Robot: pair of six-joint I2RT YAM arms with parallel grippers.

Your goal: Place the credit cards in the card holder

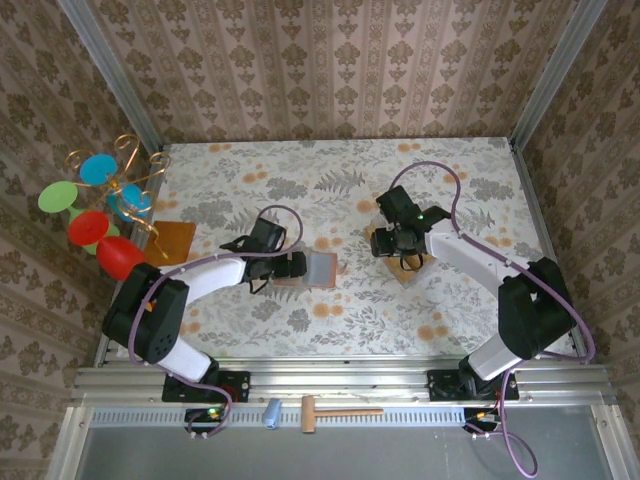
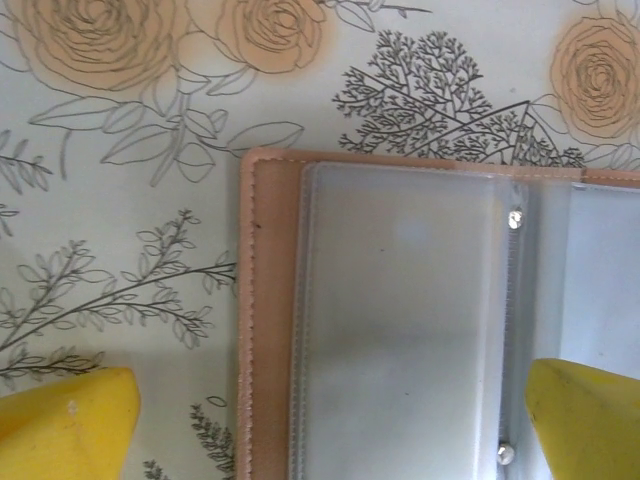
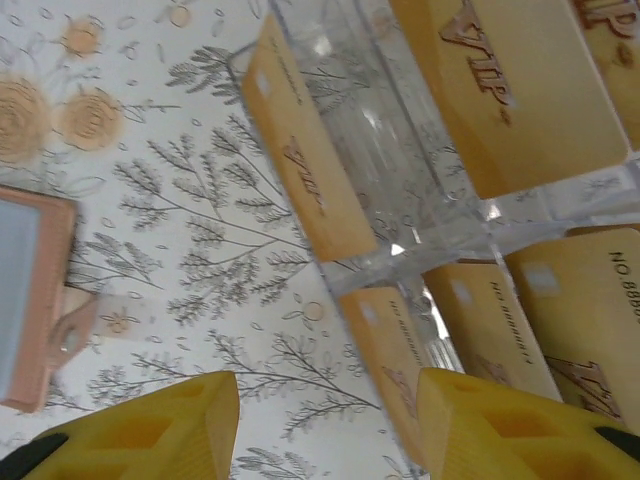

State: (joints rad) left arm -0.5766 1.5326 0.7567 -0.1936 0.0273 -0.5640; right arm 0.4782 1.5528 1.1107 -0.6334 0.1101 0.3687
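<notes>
The card holder (image 1: 322,268) lies open on the floral table, with a pinkish leather rim and clear plastic sleeves (image 2: 400,320). My left gripper (image 1: 288,265) hangs open just above it, its yellow fingers (image 2: 70,420) standing either side of the holder's left half (image 2: 330,395). Several gold credit cards (image 3: 300,170) marked VIP stand slanted in a clear acrylic rack (image 3: 400,130) at centre right (image 1: 405,268). My right gripper (image 1: 388,243) is part open (image 3: 328,400) above the rack's edge. One card (image 3: 395,350) stands in the rack below its right finger, and bare table shows between the fingers. The holder's edge (image 3: 35,300) shows at the left.
An orange-brown flat board (image 1: 172,240) lies at the left edge under a wire ornament with coloured discs (image 1: 95,205). A wooden mallet (image 1: 335,411) and a blue cylinder (image 1: 272,412) rest on the front rail. Patterned walls close in the table on three sides.
</notes>
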